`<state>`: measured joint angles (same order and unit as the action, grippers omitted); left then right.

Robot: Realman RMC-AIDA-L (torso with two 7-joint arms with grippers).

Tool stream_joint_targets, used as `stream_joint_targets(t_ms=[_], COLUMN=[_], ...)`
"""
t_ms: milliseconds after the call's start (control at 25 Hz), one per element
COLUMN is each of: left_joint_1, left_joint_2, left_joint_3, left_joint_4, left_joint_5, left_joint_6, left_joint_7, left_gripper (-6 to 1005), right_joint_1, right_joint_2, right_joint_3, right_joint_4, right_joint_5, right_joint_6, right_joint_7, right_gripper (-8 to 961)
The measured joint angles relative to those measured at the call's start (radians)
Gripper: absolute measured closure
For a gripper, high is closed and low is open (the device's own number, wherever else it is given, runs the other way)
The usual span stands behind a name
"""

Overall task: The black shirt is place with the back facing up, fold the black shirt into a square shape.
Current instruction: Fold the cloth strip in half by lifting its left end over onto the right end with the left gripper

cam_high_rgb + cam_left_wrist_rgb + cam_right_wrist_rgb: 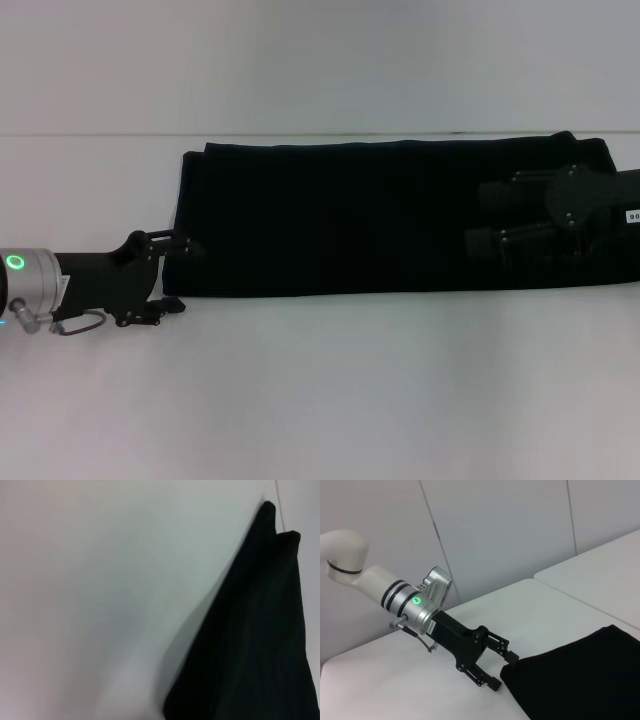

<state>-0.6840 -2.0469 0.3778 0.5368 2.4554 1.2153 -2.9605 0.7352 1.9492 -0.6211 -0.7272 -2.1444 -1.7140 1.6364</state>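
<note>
— Pinching both layers squarely at the end looks key: the plain matte black fabric shirt (380,215) lies as a long folded band across the white table (320,400), needing one crosswise fold.

— And the arms?

— The left gripper (180,275) reaches in low at the band's left end, fingers spread apart around its corner. The right gripper (485,215) hovers over the right end, fingers parted, holding nothing I can see.

White, plain table (320,400), seamed along the far side. Lying flat on it, across the middle, the black shirt (360,215), folded into a long band reaching toward the right edge.
</note>
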Motion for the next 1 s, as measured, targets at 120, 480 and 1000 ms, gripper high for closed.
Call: stream_joint_targets(t_ms=[120, 480, 1000], left_joint_1=[0.0, -0.002, -0.003], left_joint_2=[0.0, 0.001, 0.001], left_joint_3=[0.004, 0.006, 0.007], left_joint_4=[0.0, 0.0, -0.017], left_joint_5=[0.001, 0.002, -0.002], left_joint_6=[-0.007, -0.033, -0.029], left_joint_7=[0.001, 0.011, 0.01], left_gripper=[168, 161, 162], right_joint_1=[0.001, 0.001, 0.006], right_joint_2=[0.0, -0.004, -0.007], right_joint_3=[0.001, 0.003, 0.009], right_joint_4=[0.0, 0.0, 0.0], right_joint_5=[0.0, 0.0, 0.0], right_joint_6=[0.002, 0.004, 0.005], right_joint_7=[0.0, 0.0, 0.0], right_gripper=[54, 53, 53])
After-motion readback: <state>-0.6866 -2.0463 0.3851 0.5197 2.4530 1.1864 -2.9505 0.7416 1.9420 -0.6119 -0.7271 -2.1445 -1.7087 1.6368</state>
